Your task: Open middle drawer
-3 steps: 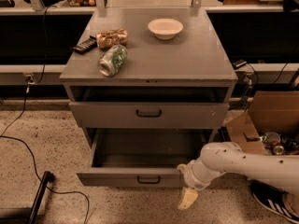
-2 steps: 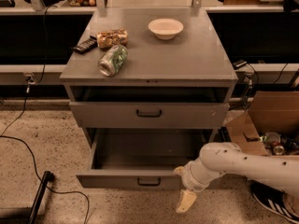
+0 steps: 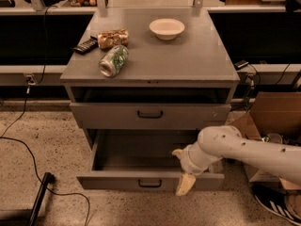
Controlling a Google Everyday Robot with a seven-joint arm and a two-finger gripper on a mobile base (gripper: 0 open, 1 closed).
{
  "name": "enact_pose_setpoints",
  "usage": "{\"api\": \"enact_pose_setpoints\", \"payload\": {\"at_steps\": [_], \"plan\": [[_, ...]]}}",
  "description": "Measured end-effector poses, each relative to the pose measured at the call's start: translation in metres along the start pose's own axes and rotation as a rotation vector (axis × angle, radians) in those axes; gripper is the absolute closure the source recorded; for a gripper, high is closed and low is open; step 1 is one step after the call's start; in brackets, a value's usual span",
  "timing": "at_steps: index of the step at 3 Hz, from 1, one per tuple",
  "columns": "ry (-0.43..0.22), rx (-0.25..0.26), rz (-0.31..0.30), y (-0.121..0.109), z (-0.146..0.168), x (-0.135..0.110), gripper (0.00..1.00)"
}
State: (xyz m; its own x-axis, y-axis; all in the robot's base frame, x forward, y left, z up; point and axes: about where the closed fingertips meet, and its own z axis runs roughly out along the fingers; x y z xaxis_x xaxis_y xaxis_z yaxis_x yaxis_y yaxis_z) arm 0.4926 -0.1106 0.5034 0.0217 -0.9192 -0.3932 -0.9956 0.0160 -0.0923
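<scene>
The middle drawer (image 3: 117, 179) is pulled well out of the grey cabinet, showing a plain grey inside and a small black loop handle (image 3: 150, 183) on its front. My gripper (image 3: 182, 169) sits at the right part of that drawer's front edge, on the end of the white arm (image 3: 244, 149) that reaches in from the right. One cream finger (image 3: 186, 185) hangs in front of the drawer face and the other (image 3: 178, 152) points into the drawer. The fingers stand apart and hold nothing. The handle is to the gripper's left, untouched.
The drawer above (image 3: 150, 113) stands slightly out, with a dark gap over it. On the cabinet top (image 3: 197, 55) are a white bowl (image 3: 166, 28), a green can on its side (image 3: 113, 60), a snack bag (image 3: 112, 38) and a black remote (image 3: 85, 45). Cardboard boxes (image 3: 273, 117) stand right, a cable (image 3: 28, 149) left.
The gripper has risen from below the open drawer's front to its front edge. The drawer itself has hardly moved.
</scene>
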Motion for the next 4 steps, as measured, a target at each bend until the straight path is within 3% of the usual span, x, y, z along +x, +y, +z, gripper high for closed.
{"api": "enact_pose_setpoints", "payload": {"at_steps": [1, 2, 3, 4], "plan": [[0.006, 0.024, -0.001, -0.037, -0.003, 0.005, 0.26], [0.028, 0.064, 0.02, -0.081, 0.007, 0.026, 0.51], [0.043, 0.08, 0.041, -0.097, 0.018, 0.042, 0.72], [0.084, 0.047, 0.058, -0.095, 0.044, 0.065, 0.93]]}}
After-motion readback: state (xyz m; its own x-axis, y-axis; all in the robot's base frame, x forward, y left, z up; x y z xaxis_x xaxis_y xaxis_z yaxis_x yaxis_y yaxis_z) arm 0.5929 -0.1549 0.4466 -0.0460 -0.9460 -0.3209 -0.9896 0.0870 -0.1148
